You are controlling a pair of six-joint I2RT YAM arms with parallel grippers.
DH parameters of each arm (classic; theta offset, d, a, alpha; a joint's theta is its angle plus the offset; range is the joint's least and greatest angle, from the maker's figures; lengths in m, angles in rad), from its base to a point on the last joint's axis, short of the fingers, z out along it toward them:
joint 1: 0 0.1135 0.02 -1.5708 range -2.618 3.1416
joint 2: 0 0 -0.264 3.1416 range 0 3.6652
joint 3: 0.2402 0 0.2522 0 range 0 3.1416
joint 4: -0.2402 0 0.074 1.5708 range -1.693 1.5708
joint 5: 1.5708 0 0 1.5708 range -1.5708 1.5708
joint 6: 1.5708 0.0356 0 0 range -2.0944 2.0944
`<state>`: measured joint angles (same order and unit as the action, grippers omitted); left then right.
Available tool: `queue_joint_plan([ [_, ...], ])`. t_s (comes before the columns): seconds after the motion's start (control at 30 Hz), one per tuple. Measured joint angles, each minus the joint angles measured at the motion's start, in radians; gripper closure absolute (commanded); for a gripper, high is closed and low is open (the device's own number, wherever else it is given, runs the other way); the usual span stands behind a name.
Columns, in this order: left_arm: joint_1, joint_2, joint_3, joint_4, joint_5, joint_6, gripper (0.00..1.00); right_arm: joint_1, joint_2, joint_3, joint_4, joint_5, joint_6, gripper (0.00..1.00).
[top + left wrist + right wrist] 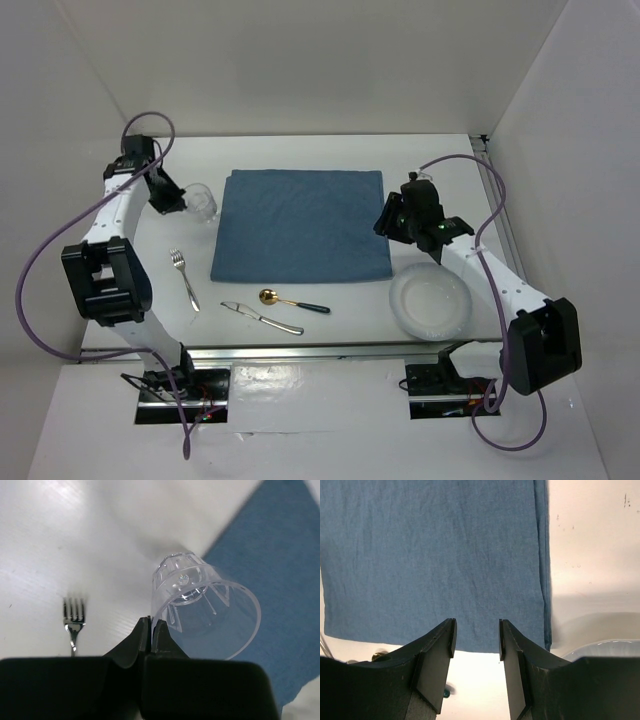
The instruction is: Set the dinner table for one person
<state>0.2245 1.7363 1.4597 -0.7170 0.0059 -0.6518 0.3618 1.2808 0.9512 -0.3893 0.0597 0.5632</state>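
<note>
The left gripper [151, 624] was clenched on the thin rim of a clear glass [200, 605], toward the far left corner of the dinner table [300, 150]. The right gripper [476, 630] stood parted and empty above the blue placemat [300, 225], which lay in the table's middle.

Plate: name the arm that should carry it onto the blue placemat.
Right. The plate lies beside the right arm; the right fingers stand open and empty, while the left fingers are shut on the cup across the placemat.
</note>
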Motion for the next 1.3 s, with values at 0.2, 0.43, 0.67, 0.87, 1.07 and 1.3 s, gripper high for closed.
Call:
queue_joint_plan([
  [0.2, -0.196, -0.030, 0.209, 0.018, 0.063, 0.046, 1.00, -0.008, -0.001, 0.001, -0.003, 0.005, 0.000, 0.49],
  [0.43, -0.451, 0.238, 0.657, 0.047, 0.180, 0.047, 1.00, -0.019, -0.002, 0.020, -0.050, 0.029, 0.015, 0.49],
  [0.67, -0.569, 0.561, 0.914, 0.089, 0.246, 0.011, 1.00, -0.051, -0.077, 0.015, -0.077, 0.088, 0.052, 0.49],
  [0.87, -0.649, 0.666, 0.927, 0.161, 0.259, -0.061, 1.00, -0.063, -0.214, -0.070, -0.079, 0.127, 0.097, 0.49],
  [1.07, -0.709, 0.737, 0.950, 0.224, 0.199, -0.110, 1.00, -0.068, -0.232, -0.092, -0.093, 0.137, 0.109, 0.49],
  [1.3, -0.710, 0.762, 0.950, 0.224, 0.080, -0.123, 1.00, -0.068, -0.233, -0.108, -0.103, 0.136, 0.109, 0.49],
])
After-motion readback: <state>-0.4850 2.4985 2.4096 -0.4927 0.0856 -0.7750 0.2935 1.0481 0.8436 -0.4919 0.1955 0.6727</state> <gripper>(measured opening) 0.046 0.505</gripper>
